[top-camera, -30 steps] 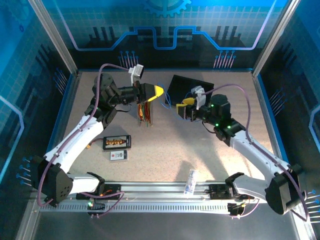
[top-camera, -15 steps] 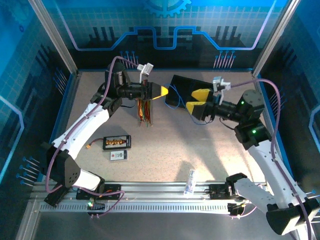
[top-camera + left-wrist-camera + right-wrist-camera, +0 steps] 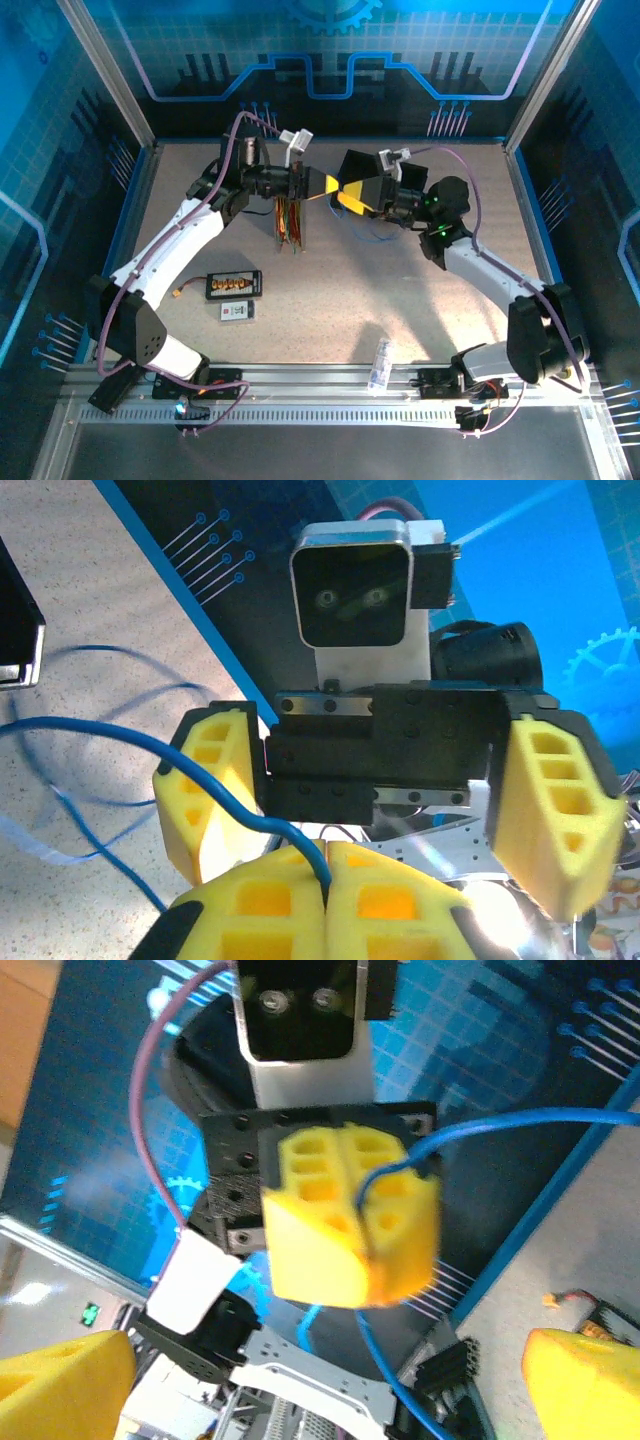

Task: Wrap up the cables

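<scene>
In the overhead view our left claw (image 3: 327,185) sits toward 12 o'clock of the surface (image 3: 330,300). Its 2 yellow pads are pressed together on the blue cable (image 3: 100,730). In the left wrist view that wire leaves the seam between the pads and runs off toward 9 o'clock, looping loose over the surface. The rest of the cables (image 3: 290,222), a bundle of red, orange and green, sits near that claw at its 7 o'clock. Facing it nose to nose, at its 3 o'clock, our right claw (image 3: 352,196) is spread wide with nothing between its 2 fingers.

We judge the step in hand to be a handover of the blue wire. To do it well, we want the right claw to straddle the wire just beside the left pads. It should close only once the wire lies squarely between both fingers. The left pinch should hold firm until then, so the slack neither slips nor snags.
</scene>
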Controlling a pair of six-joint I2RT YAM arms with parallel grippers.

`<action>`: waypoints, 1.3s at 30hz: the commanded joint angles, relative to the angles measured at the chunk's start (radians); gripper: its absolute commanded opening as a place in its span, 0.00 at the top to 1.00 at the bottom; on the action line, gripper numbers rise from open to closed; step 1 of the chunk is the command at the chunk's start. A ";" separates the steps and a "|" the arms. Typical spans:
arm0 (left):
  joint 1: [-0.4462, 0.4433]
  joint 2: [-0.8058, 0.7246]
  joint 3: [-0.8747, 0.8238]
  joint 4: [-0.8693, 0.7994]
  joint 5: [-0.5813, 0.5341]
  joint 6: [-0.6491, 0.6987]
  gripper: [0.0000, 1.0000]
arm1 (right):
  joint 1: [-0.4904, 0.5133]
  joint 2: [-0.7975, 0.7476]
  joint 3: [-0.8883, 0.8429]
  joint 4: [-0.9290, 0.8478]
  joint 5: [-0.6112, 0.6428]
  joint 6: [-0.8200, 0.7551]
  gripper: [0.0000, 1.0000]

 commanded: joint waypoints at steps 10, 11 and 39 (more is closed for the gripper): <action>-0.057 0.000 0.129 -0.290 0.043 0.291 1.00 | -0.175 -0.240 0.208 -0.931 0.111 -0.963 0.37; -0.070 0.001 0.139 -0.308 0.048 0.313 1.00 | -0.173 -0.223 0.233 -0.982 0.125 -1.035 0.42; -0.179 0.034 0.231 -0.497 0.107 0.499 1.00 | -0.018 -0.189 0.187 -0.875 0.104 -1.594 0.45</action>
